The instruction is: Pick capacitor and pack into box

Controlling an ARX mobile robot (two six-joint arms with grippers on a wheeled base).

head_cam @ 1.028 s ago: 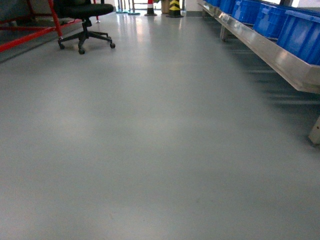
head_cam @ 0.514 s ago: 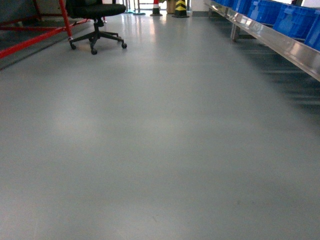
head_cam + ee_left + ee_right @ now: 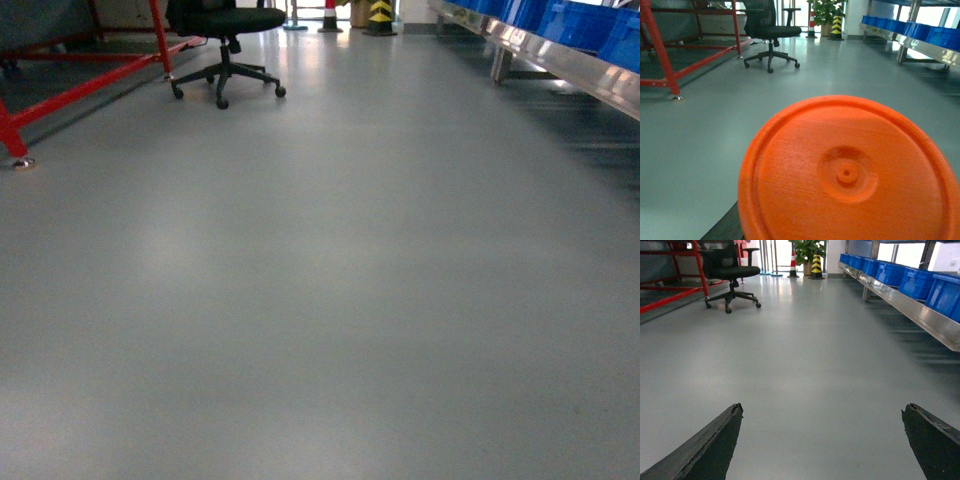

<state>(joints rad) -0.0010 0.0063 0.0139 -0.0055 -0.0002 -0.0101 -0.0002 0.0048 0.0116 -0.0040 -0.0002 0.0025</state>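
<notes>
Wide apart stand the jaws of the right gripper (image 3: pixel 822 440): its two dark fingertips (image 3: pixel 715 442) show at the bottom corners of the right wrist view with only bare grey floor (image 3: pixel 815 365) between them, and they hold nothing. On the left arm, an orange ribbed disc (image 3: pixel 847 175) with a small dimpled hub at its centre fills the lower part of the left wrist view. It sits right where the left gripper would be and hides the fingers, apart from a dark sliver at its lower left edge, but those jaws stand partly open and most likely grip the disc.

Beyond the grippers the floor runs on, smooth and faintly glossy. A black office chair (image 3: pixel 226 40) on castors stands toward the far left, next to a red metal frame (image 3: pixel 80 85) whose foot rests on the floor near the left edge of the head view. Along the right side runs a long steel bench (image 3: pixel 910 305) carrying blue bins (image 3: pixel 920 275). At the far end stand a red-and-white traffic cone (image 3: pixel 793 265), a yellow-and-black striped post (image 3: pixel 816 265) and a potted plant (image 3: pixel 807 250).

The capacitor is the orange disc; the pink box shows in no view.
</notes>
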